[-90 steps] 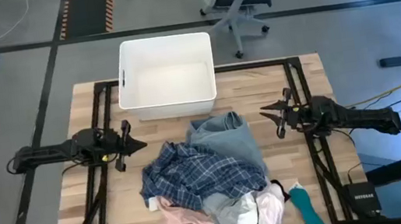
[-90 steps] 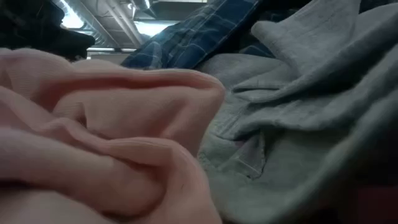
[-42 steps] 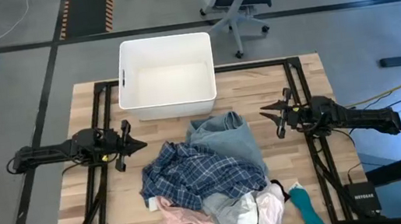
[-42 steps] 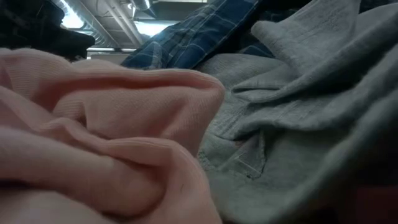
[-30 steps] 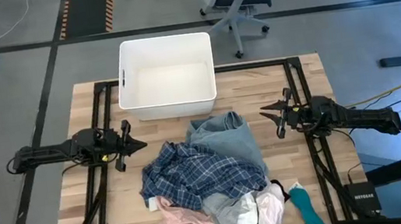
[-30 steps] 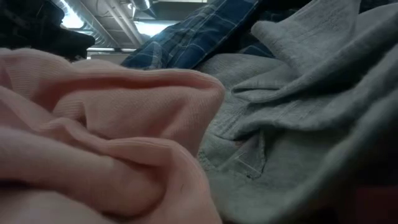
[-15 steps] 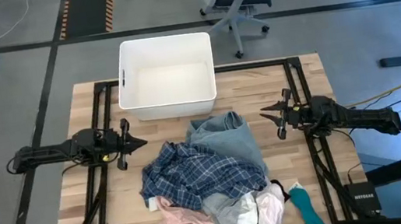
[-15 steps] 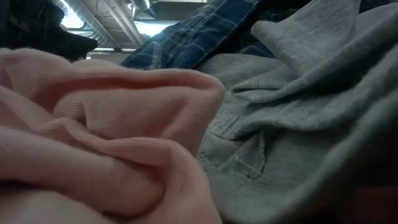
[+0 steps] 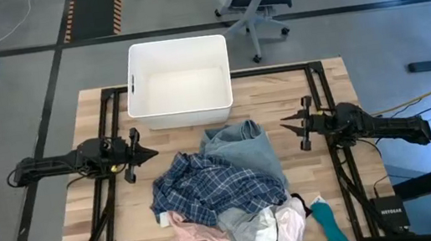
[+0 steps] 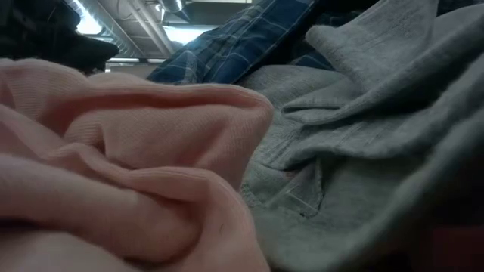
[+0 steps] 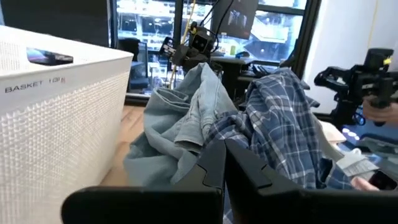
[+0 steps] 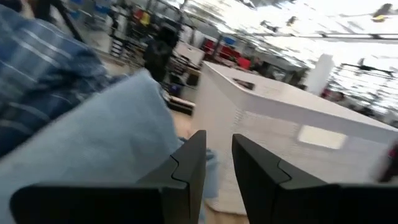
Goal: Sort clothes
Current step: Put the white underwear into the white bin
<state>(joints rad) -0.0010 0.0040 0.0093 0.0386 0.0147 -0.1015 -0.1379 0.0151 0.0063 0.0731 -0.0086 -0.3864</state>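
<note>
The clothes lie in a heap on the wooden table's near middle: a navy-white plaid shirt [image 9: 217, 188], a light blue denim piece [image 9: 240, 144] on its far side, and pink [image 9: 194, 235], grey [image 9: 245, 222], white [image 9: 291, 224] and teal [image 9: 329, 223] items at the near edge. My left gripper [image 9: 151, 155] is shut and points level at the heap from the table's left. My right gripper [image 9: 285, 125] points level from the right, open by a narrow gap [image 12: 219, 155] with nothing in it. Neither touches the clothes.
A white plastic bin [image 9: 181, 87] stands at the table's far edge, beyond the denim. Black frame rails [image 9: 110, 118] run along the table's sides. The low view is filled by pink fabric [image 10: 113, 151] and grey fabric [image 10: 363, 136]. Bare wood [image 9: 313, 90] lies right of the bin.
My right gripper has rolled a little about its own pointing line while staying in place. The clothes and my left gripper have kept still.
</note>
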